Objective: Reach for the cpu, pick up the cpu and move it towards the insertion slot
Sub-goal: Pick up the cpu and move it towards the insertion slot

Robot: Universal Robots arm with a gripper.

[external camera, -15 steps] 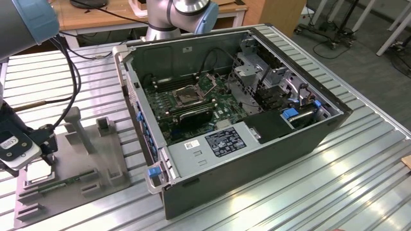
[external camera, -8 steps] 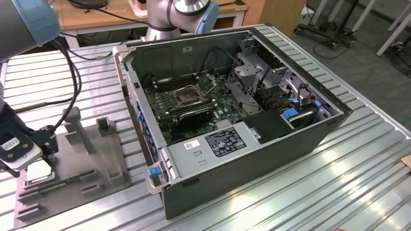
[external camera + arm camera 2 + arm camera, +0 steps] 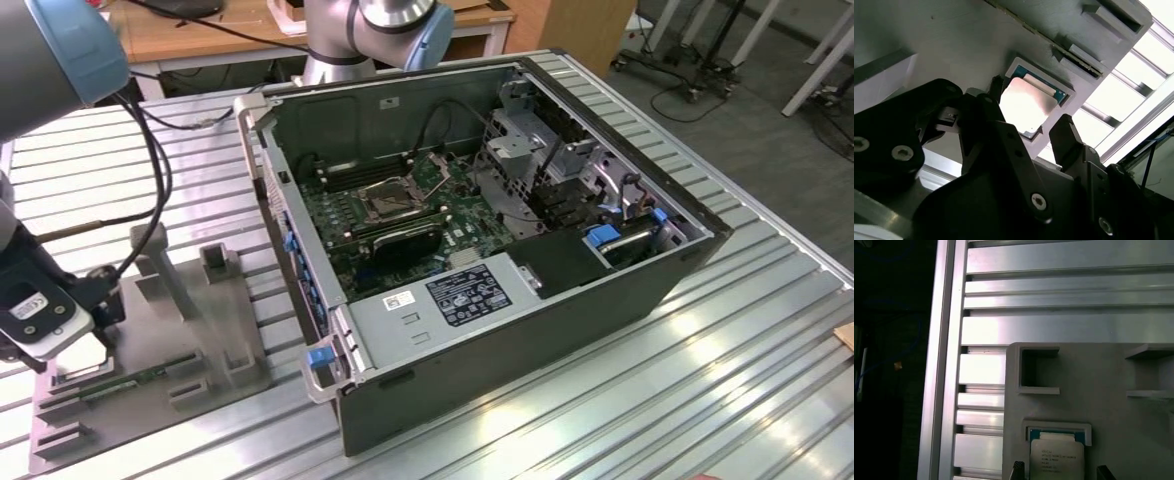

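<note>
The cpu (image 3: 1026, 105) (image 3: 1056, 457) is a thin, pale silver square lying flat in a recess of the grey fixture plate (image 3: 140, 345) (image 3: 1094, 390). My gripper (image 3: 1030, 106) (image 3: 1059, 471) hangs just over it and is open. One black fingertip (image 3: 996, 86) stands at one side of the chip, the other (image 3: 1064, 126) at the opposite side, and neither touches it. In the exterior view my wrist (image 3: 40, 318) sits low at the left over that plate. The insertion slot (image 3: 395, 203), a metal-framed square socket, lies on the green board inside the open computer case (image 3: 534, 330).
A long green memory stick (image 3: 134, 383) lies in the fixture near the chip's recess. Grey posts (image 3: 158, 270) rise from the plate beside my wrist. The case's tall side wall (image 3: 274, 200) stands between fixture and socket. A slatted aluminium table (image 3: 641, 410) carries everything.
</note>
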